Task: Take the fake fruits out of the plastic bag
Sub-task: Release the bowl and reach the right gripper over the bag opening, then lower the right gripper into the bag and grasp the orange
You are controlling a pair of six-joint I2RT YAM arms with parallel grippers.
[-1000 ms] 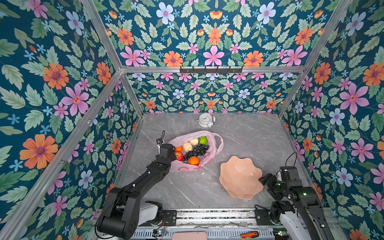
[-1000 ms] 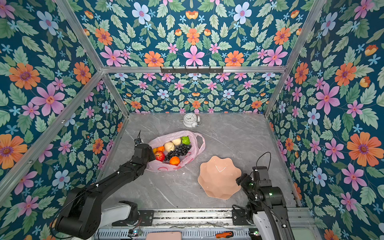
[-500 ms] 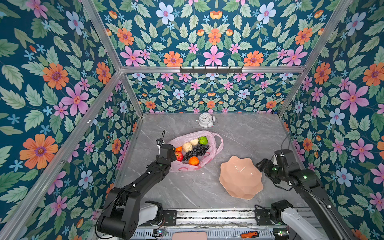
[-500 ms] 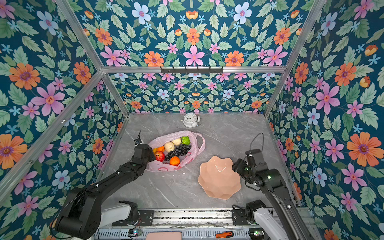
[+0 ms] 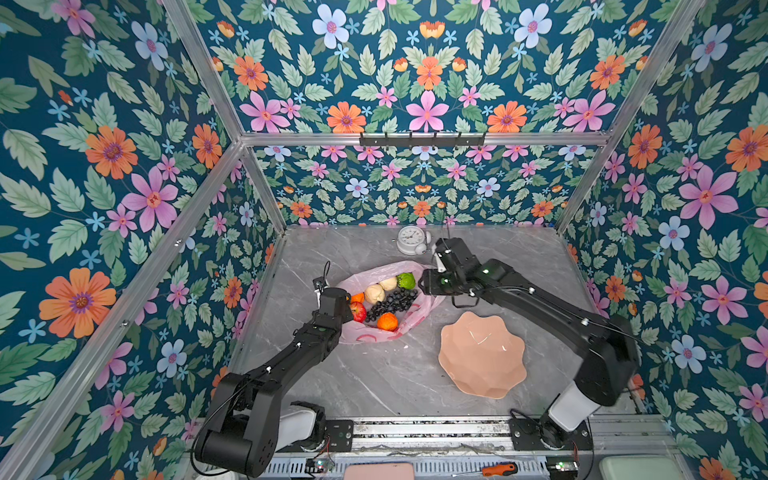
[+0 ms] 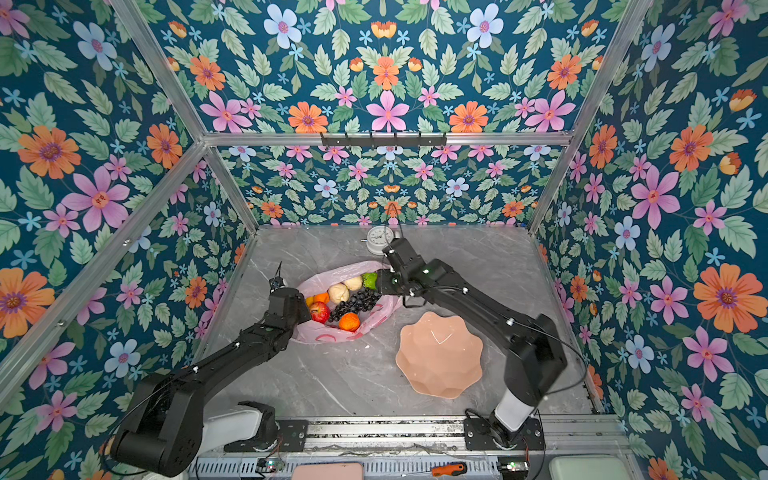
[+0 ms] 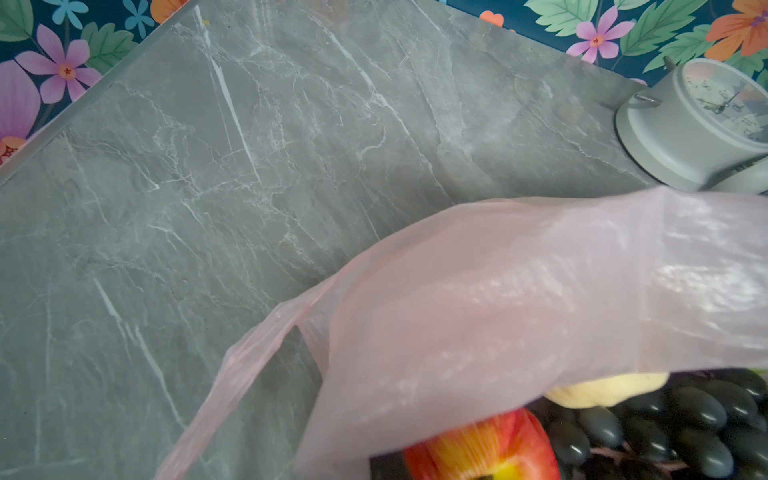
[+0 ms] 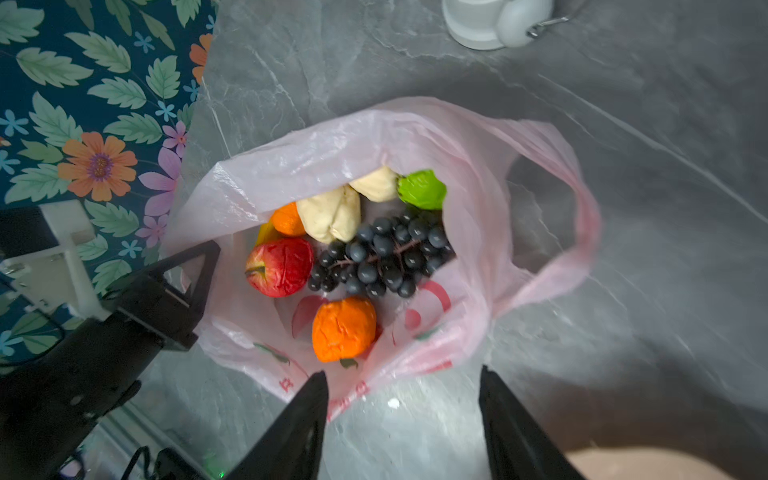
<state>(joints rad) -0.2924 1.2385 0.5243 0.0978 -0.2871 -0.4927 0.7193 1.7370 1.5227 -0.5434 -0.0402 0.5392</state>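
Observation:
The pink plastic bag (image 5: 368, 336) (image 8: 519, 187) lies open on the grey table, left of centre. The fake fruits sit inside it: a red apple (image 8: 279, 266), an orange (image 8: 343, 328), dark grapes (image 8: 382, 255), cream fruits (image 8: 330, 214), a green fruit (image 8: 422, 189), a second orange (image 8: 288, 219) and a sliver of banana (image 8: 266, 235). My left gripper (image 5: 343, 309) (image 8: 199, 270) is shut on the bag's near-left rim; bag film (image 7: 498, 291) covers the lower right of its wrist view. My right gripper (image 8: 403, 372) (image 5: 428, 284) hovers open above the bag's right side, holding nothing.
A peach scalloped dish (image 5: 482, 353) (image 6: 440, 353) lies right of the bag under the right forearm. A white alarm clock (image 5: 411, 240) (image 7: 685, 124) stands by the back wall, just behind the right wrist. Flowered walls close three sides. An orange-handled screwdriver (image 5: 498, 469) lies on the front rail.
The right arm has swung from the front right corner, over the dish, to above the bag, and its jaws have narrowed somewhat. The left arm and the bag have not moved.

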